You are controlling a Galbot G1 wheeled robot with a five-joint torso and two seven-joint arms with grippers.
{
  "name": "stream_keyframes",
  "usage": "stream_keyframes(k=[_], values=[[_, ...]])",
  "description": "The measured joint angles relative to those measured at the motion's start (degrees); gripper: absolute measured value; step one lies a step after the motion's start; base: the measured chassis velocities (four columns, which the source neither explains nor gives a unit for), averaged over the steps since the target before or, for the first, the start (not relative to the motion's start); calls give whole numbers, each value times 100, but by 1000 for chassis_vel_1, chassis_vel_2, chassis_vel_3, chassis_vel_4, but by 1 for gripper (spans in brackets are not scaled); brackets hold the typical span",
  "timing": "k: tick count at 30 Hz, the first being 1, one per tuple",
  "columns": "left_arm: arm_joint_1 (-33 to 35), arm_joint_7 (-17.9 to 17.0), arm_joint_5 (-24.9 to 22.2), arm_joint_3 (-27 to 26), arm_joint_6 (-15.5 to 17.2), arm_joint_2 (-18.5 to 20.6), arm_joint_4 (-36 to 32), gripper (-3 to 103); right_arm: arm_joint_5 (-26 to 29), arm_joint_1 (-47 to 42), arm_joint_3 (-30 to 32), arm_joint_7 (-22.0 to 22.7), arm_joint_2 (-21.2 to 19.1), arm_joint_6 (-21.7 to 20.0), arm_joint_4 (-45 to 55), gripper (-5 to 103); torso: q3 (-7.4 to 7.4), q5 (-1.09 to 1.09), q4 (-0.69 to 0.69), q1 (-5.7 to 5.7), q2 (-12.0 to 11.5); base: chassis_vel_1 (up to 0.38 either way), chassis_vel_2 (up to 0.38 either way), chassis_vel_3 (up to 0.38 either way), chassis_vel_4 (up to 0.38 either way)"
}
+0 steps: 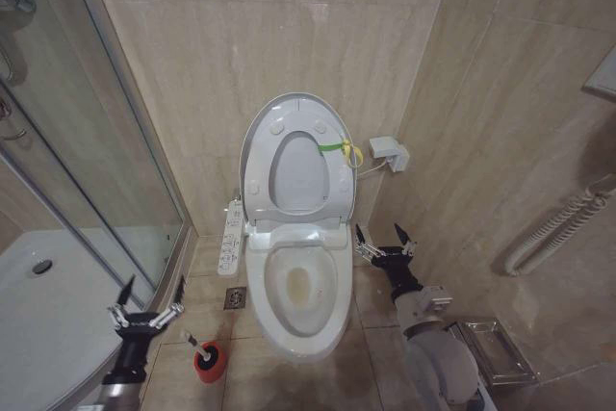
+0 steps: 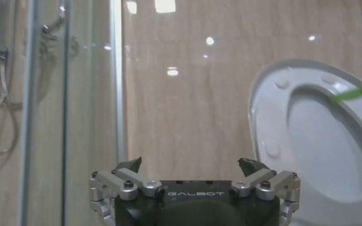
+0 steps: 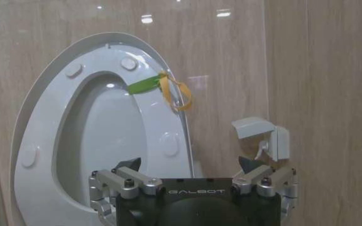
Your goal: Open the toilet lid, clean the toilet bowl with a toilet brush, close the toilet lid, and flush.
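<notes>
Left gripper (image 1: 146, 303): nearest, low on the left above the floor tiles, fingers spread wide and holding nothing; close to the shower glass.
Toilet brush (image 1: 197, 344): just beside the left gripper, standing tilted in its red holder cup (image 1: 211, 363) on the floor, left of the bowl's front.
Right gripper (image 1: 383, 241): on the right of the bowl, level with its rear half, fingers splayed apart and empty; not touching the toilet.
Metal tray (image 1: 496, 351): on the right wall, beyond the right arm.
Toilet bowl (image 1: 332, 307): centre, uncovered, yellowish stain at the bottom of the basin.
Side control panel (image 1: 231, 238): along the bowl's left edge, toward the back.
Toilet lid (image 1: 260, 141): raised upright against the back wall together with the seat, yellow-green band (image 1: 339, 148) tied at its right edge.
White wall box (image 1: 390, 152): on the tiles just right of the raised lid.
Shower tray (image 1: 43, 324): far left, behind the glass.
</notes>
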Motion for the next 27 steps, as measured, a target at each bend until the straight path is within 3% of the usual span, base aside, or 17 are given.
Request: stream_keyframes(k=[7, 12, 27], values=[[313, -8, -505, -211, 560, -250, -631, 100, 0, 0, 0, 0, 0, 0, 0, 100, 0, 0, 1, 0, 0, 0, 0, 0, 0], [309, 76, -658, -172, 746, -371, -701, 100, 0, 0, 0, 0, 0, 0, 0, 100, 0, 0, 0, 0, 0, 0, 0, 0, 0], [9, 401, -532, 540, 434, -534, -516, 100, 0, 0, 0, 0, 0, 0, 0, 100, 0, 0, 0, 0, 0, 0, 0, 0, 0]])
